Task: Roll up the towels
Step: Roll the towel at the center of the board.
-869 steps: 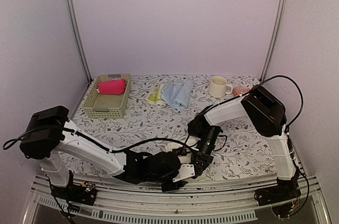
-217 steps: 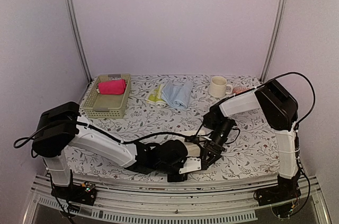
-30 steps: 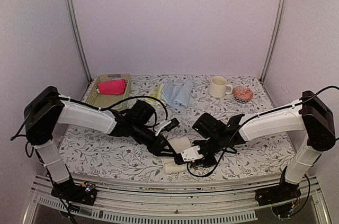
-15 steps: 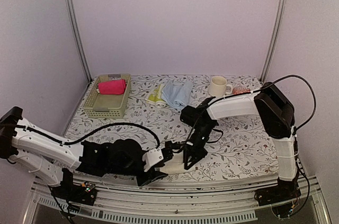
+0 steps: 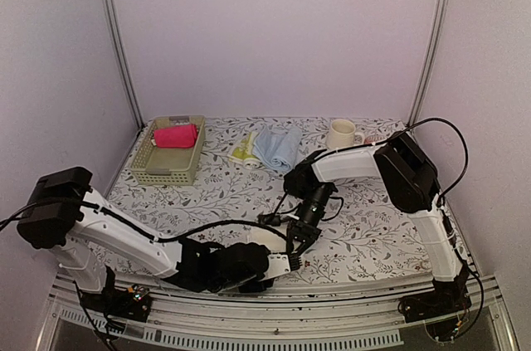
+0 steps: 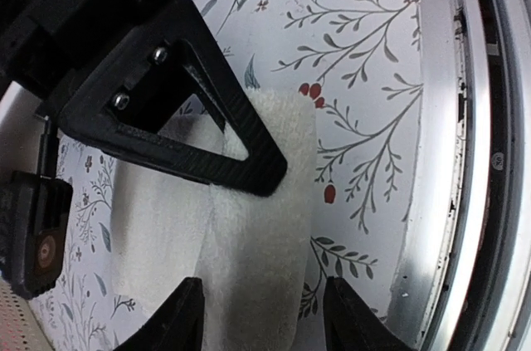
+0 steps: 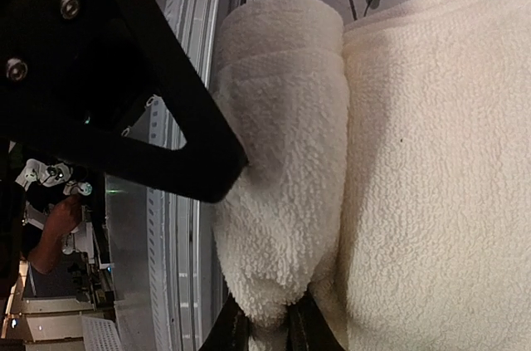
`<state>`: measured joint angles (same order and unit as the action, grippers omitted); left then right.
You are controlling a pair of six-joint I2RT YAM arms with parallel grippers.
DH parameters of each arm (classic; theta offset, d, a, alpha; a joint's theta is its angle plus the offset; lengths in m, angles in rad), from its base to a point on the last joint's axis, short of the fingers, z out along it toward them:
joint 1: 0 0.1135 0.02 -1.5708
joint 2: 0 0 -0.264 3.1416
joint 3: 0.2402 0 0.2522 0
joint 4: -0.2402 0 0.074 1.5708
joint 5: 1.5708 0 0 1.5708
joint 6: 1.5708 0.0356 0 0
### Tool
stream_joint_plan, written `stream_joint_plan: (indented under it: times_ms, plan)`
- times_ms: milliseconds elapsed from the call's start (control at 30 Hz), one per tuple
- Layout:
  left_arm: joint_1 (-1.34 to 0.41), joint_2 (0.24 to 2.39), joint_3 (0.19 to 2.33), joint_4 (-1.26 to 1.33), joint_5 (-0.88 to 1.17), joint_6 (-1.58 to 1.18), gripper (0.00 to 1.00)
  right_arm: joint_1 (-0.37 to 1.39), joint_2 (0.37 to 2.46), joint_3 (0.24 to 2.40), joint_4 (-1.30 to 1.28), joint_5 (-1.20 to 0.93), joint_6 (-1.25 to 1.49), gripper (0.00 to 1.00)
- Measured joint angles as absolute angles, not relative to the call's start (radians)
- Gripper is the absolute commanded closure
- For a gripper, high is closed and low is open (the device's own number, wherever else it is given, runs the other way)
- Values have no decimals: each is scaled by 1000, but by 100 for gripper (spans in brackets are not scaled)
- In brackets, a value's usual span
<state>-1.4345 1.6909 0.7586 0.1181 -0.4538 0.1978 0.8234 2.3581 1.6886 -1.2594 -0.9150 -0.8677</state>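
The cream-white towel lies near the table's front edge, its near edge turned into a short roll. My right gripper is shut on the end of that roll; it also shows in the top view. My left gripper is open, with its fingers on either side of the roll. It also shows low at the front in the top view. The hot pink towel lies rolled in the basket. The light blue towel and the pale yellow-green towel lie crumpled at the back.
A pale green mesh basket stands at the back left. A cream mug stands at the back right. The metal front rail runs close beside the towel roll. The two grippers are close together over the towel.
Both grippers stay at the cream towel by the front edge. The left arm's upper links have swung and its gripper has shifted slightly left. The right wrist has moved a little along the roll.
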Motion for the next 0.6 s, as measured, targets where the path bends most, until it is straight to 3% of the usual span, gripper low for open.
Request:
stream_joint_plan:
  times_ms: [133,300,400,600]
  plan:
    - [-1419,1754,794,133,-484,263,67,823,2358,1689,-1260,-916,-868,82]
    - [-1396,1789,825,127,-469,302,86,820,2344,1677,-1261,-931,-868,58]
    - [-1378,1794,843,114,-437,306,91,814,2272,1608,-1236,-926,-882,50]
    - [-1324,1793,879,78,-291,271,92,760,1990,1383,-1126,-884,-909,48]
